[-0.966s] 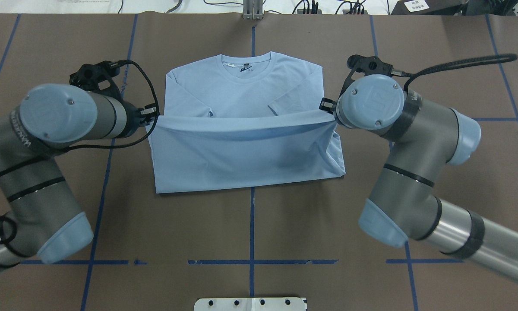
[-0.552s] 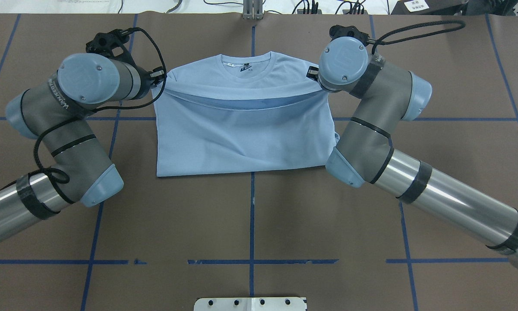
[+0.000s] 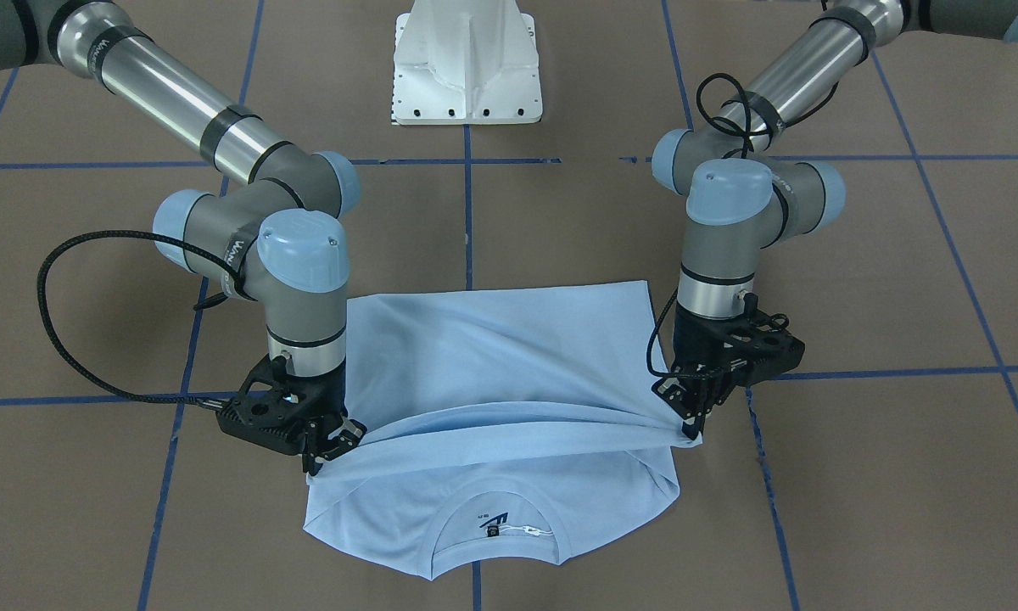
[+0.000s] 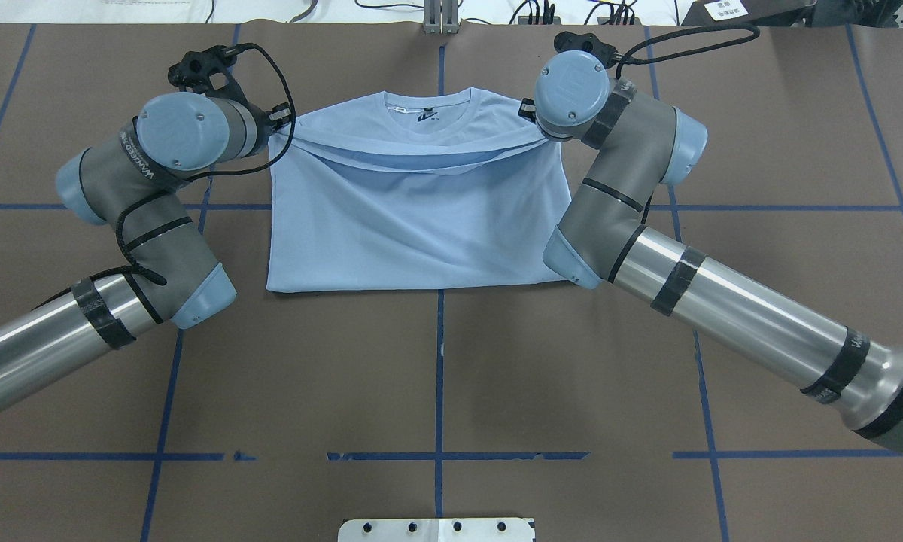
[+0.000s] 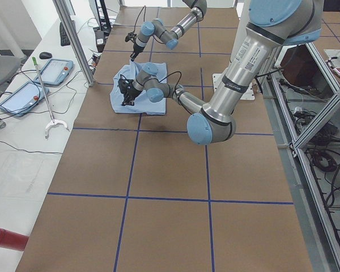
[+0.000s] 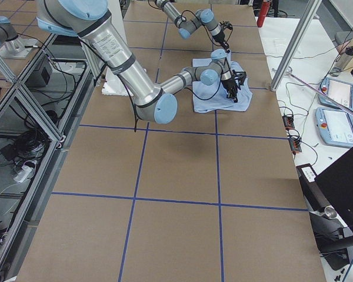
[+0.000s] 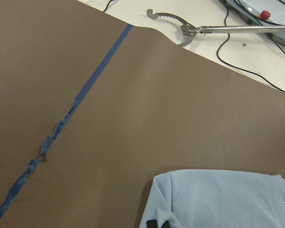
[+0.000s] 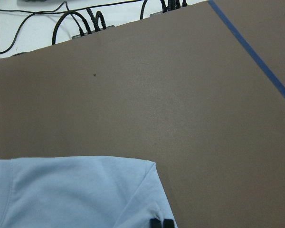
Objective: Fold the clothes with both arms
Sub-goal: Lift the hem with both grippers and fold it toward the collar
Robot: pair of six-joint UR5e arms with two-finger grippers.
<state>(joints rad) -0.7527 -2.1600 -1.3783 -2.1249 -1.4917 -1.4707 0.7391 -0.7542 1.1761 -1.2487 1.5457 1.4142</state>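
The light blue T-shirt [image 4: 421, 218] lies flat on the brown table, collar [image 4: 429, 113] at the far side. Its lower half is doubled over toward the collar, and the lifted hem hangs stretched between both grippers just short of the neck. My left gripper [image 4: 275, 124] is shut on the hem's left corner and shows at the front view's right [image 3: 689, 422]. My right gripper [image 4: 528, 113] is shut on the other corner [image 3: 321, 451]. In the front view the T-shirt [image 3: 492, 356] shows its collar and dark label [image 3: 496, 530] uncovered. Each wrist view catches a corner of cloth [image 7: 218, 199] [image 8: 71, 190].
The white pedestal base [image 3: 467, 59] stands at the near table edge. Blue tape lines [image 4: 439, 376] grid the brown surface. Cables [image 4: 542, 11] run along the far edge. A metal grabber tool [image 7: 180, 31] and pendants [image 5: 22, 96] lie on the white bench beyond.
Both grippers have carried the hem away from the robot, from mid-chest up to just below the collar. The folded layer now covers the sleeves, and both arms are stretched farther out.
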